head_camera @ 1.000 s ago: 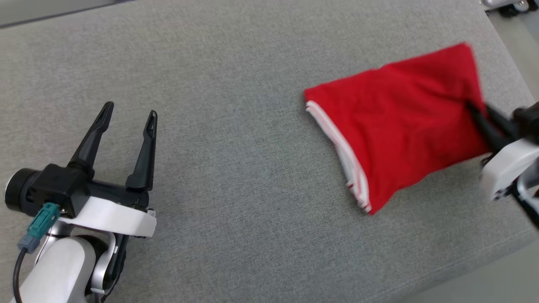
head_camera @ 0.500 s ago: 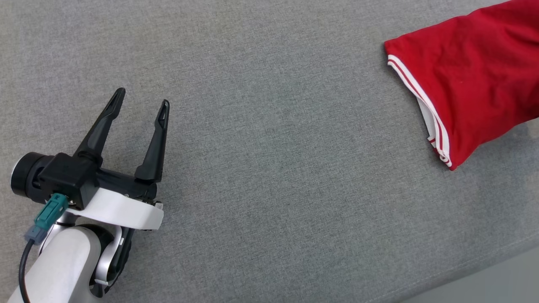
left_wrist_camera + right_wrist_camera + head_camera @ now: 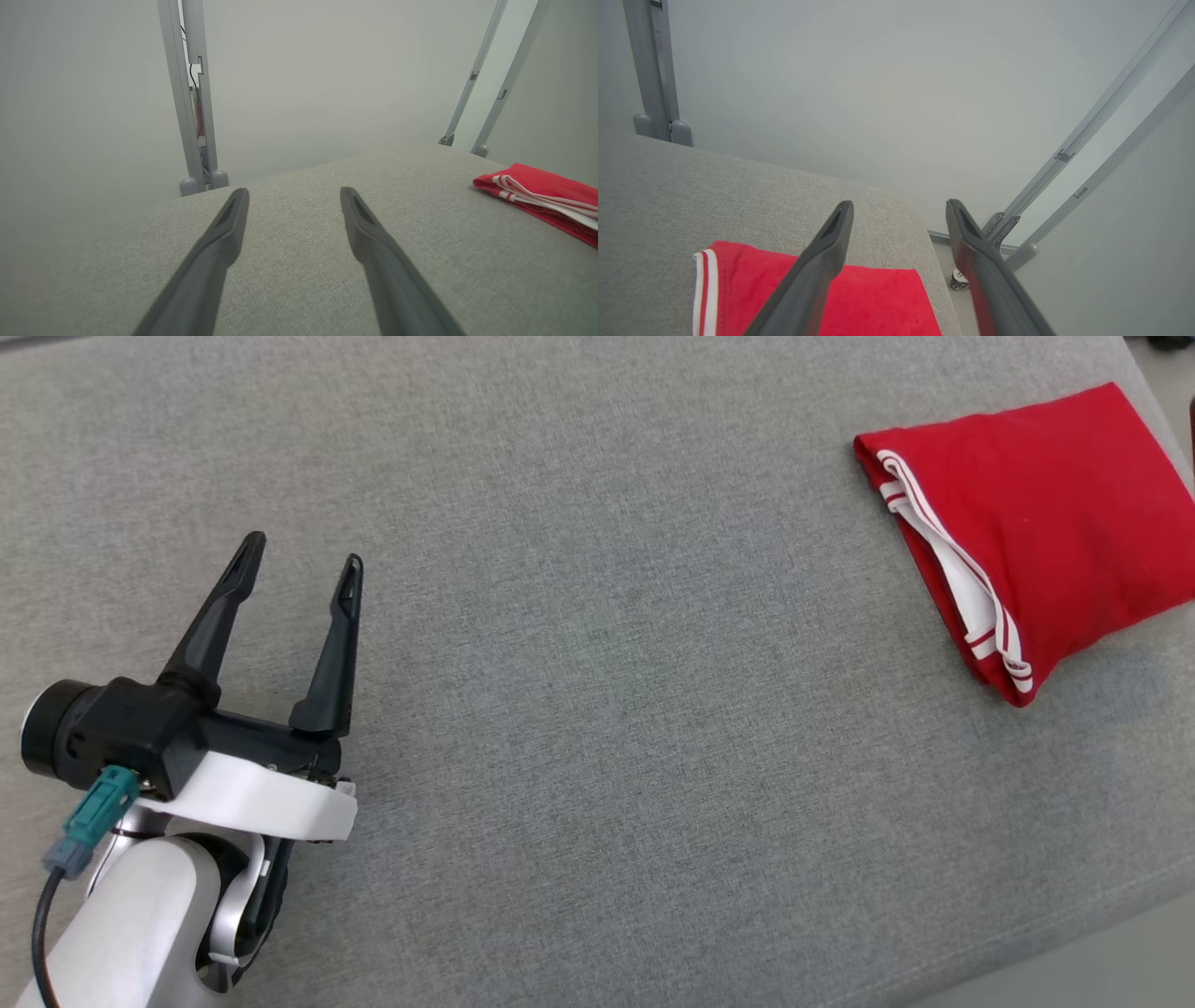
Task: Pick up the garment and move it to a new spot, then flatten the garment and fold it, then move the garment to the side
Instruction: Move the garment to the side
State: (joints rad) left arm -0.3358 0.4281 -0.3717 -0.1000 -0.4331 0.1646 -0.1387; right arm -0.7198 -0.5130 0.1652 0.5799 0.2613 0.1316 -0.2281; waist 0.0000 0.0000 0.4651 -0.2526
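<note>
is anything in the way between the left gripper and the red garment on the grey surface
Nothing visible stands in the way. Between the open left gripper and the folded red garment with white striped trim, which lies near the surface's right edge, there is just a bare stretch of the grey woven fabric tabletop.

Matt cloth lying on coarse weave
The garment (image 3: pixel 1055 513) is showing smooth matt knit on the grey surface (image 3: pixel 597 663) of rough woven cloth; over that surface, the left gripper (image 3: pixel 302 549) is showing matt black plastic.
</note>
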